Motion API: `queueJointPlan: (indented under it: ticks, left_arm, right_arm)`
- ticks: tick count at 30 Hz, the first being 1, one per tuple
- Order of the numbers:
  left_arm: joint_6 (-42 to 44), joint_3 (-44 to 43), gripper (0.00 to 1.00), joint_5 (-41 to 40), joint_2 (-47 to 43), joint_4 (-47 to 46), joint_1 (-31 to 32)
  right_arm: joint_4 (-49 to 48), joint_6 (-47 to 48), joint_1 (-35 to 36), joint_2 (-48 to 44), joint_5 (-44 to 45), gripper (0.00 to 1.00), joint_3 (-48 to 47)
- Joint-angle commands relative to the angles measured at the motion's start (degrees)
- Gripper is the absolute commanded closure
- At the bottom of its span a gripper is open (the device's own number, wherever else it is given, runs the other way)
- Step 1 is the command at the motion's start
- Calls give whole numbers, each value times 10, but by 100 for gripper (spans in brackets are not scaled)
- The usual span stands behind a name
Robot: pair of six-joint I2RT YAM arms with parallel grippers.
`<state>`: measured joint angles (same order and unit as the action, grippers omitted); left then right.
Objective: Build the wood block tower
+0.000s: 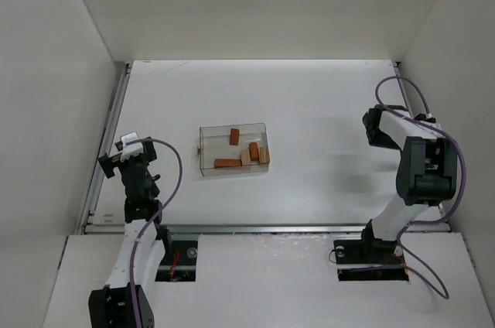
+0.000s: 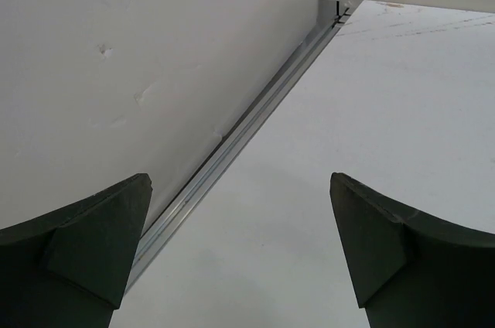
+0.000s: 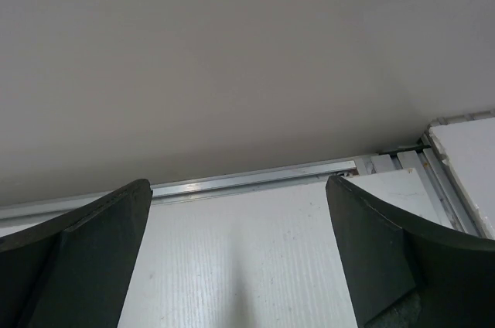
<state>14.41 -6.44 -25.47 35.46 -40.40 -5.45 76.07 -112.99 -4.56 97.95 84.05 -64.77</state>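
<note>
With fingers spread wide and nothing between them, the left gripper hangs by the left edge of the bench and the right gripper near its right edge, while the wood blocks lie unstacked inside a clear plastic box left of the middle.

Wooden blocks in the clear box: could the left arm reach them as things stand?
Probably yes: nothing stands between the open left gripper and the clear box holding the wooden blocks; lid unclear.

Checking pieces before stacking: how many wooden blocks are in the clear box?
5, all in the clear box: reddish block far side, reddish bar near side, trio at right. None appears hidden.
</note>
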Motion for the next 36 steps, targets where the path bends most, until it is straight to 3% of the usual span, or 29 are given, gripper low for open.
queueJointPlan:
  ticks: [1,7,8,9,11,14,16,17,18,19,20,22,23,26,29,33,36]
  left_arm:
    - [3,-14,0,2,-3,-21,3]
    - [10,-31,0,8,13,-11,3]
    - [26,-74,0,23,13,47,3]
    - [26,-106,0,39,18,48,3]
    - [59,-169,0,92,28,137,3]
    - [59,-303,0,214,94,245,3]
    - [77,-422,0,306,185,330,11]
    - [77,-463,0,325,220,424,18]
    - [77,-502,0,339,255,471,25]
    - [77,-576,0,357,327,517,36]
    - [77,-615,0,365,363,610,61]
    - [72,-678,0,365,430,684,93]
    - [56,-717,0,359,475,708,118]
    - [40,-721,0,340,495,736,148]
    - [16,-698,0,318,501,731,171]
    - [-12,-661,8,313,545,725,184]
    - [-39,-654,26,285,575,719,200]
  right_arm:
    - [33,-30,-5,-4,37,0,-17]
    - [33,100,40,-4,73,0,-107]
    - [33,157,60,-9,94,0,-146]
    - [33,185,61,-9,102,0,-147]
    - [33,192,96,-23,108,0,-207]
    - [33,256,159,-30,56,0,-304]
    - [-12,398,197,-20,31,0,-340]
    - [-62,498,230,-20,12,0,-349]
    - [-245,641,242,-20,-24,0,-337]
    - [-342,918,251,-35,-211,0,-312]
    - [-387,990,256,-53,-338,0,-286]
    - [-426,966,257,-114,-463,0,-245]
    - [-437,956,257,-136,-576,0,-232]
    - [-494,945,257,-207,-753,0,-165]
    - [-502,927,262,-230,-786,0,-118]
    - [-487,916,273,-248,-720,0,-75]
    - [-482,910,279,-265,-713,0,-46]
